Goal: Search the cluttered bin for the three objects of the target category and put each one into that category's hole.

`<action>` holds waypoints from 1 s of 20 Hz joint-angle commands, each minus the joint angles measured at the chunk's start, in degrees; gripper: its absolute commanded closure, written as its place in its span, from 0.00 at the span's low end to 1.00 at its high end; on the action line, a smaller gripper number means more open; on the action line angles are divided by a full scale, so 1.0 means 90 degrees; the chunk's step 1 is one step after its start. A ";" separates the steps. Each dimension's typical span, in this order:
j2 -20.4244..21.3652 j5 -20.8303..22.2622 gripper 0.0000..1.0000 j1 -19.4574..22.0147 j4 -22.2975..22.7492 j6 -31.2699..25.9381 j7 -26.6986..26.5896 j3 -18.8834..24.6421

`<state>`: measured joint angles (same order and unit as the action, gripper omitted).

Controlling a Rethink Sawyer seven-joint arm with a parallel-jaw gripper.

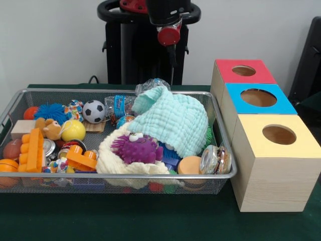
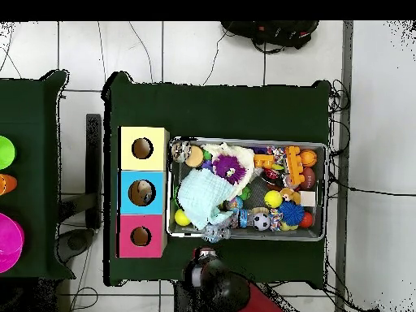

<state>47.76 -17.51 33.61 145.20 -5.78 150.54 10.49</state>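
Note:
A wire-mesh bin (image 1: 150, 176) holds a heap of toys. On top lie a mint cloth (image 1: 173, 118), a purple spiky toy (image 1: 136, 148) and a cream cloth (image 1: 111, 161). A soccer ball (image 1: 94, 111), a yellow ball (image 1: 73, 130), a teddy bear (image 1: 50, 128), an orange brick (image 1: 33, 149) and a plastic bottle (image 1: 119, 105) lie further left. Beside the bin stand three boxes with round holes: red (image 1: 225, 70), blue (image 1: 235, 103), yellow (image 1: 251, 138). My gripper (image 1: 172, 54) hangs high behind the bin's far edge, touching nothing. In the overhead view the gripper (image 2: 205, 258) sits just outside the bin (image 2: 326, 191).
A glass jar (image 1: 215, 159) and an orange disc (image 1: 189, 164) lie in the bin's near right corner. A crumpled clear bottle (image 1: 153, 84) rests on the far rim. The cloths hide whatever lies beneath them. Coloured bowls (image 2: 6, 240) sit on a separate table.

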 commanded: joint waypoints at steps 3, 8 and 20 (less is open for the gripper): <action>-0.0618 0.0299 0.00 0.0998 -0.0737 0.0445 0.0289 0.0773; -0.0661 0.0308 0.00 0.1261 -0.0870 0.0221 0.0318 0.0860; -0.0830 0.0132 0.00 0.1024 -0.1002 0.0602 0.0756 0.0912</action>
<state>42.18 -15.41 43.35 144.40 -5.45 150.54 13.25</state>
